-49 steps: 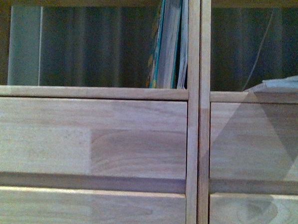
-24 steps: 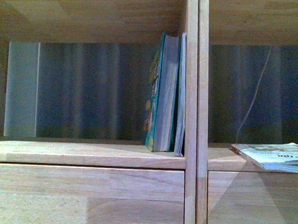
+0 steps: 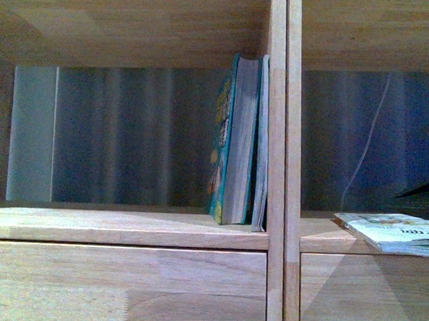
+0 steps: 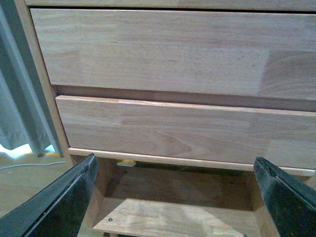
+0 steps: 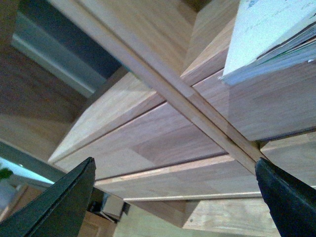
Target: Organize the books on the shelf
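Observation:
In the front view, teal-edged books (image 3: 237,144) with greyish pages stand upright in the left compartment, against the centre divider (image 3: 280,135) of the light-brown wooden shelf (image 3: 124,228). A white book (image 3: 394,231) lies flat at the right compartment's front edge; it also shows in the right wrist view (image 5: 269,37), overhanging the ledge. My left gripper (image 4: 173,202) is open and empty, low before the drawer fronts (image 4: 173,54). My right gripper (image 5: 173,197) is open and empty, just above the white book. Only my right gripper shows in the front view.
A grey curtain (image 3: 129,134) hangs behind the backless compartments. A thin cable (image 3: 367,140) hangs behind the right compartment. In the left wrist view there is an open bottom recess (image 4: 177,192) under the drawers and a curtain (image 4: 19,98) beside the shelf.
The front view has risen: the drawer fronts dropped down the picture, and the open compartments, standing books and flat white book came fully into view.

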Controlling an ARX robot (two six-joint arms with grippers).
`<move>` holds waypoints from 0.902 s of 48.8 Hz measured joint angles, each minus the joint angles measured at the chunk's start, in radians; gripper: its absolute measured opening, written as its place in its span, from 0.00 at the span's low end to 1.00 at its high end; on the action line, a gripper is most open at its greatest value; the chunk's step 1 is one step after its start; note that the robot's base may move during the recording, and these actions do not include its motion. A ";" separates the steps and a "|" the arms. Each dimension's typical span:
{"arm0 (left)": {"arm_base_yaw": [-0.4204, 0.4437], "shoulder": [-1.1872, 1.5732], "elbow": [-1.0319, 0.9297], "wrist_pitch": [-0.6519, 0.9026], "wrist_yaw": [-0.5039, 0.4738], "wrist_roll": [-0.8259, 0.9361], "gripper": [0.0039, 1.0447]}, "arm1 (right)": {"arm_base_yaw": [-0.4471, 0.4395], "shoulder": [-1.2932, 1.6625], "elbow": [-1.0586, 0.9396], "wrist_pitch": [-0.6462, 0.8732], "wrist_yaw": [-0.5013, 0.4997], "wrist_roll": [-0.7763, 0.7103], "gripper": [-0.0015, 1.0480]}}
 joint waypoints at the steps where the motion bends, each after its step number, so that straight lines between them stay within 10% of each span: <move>1: 0.000 0.000 0.000 0.000 0.000 0.000 0.93 | -0.003 0.033 0.019 0.004 0.000 0.020 0.93; 44: 0.000 0.000 0.000 0.000 0.000 0.000 0.93 | -0.129 0.341 0.196 0.115 0.151 0.474 0.83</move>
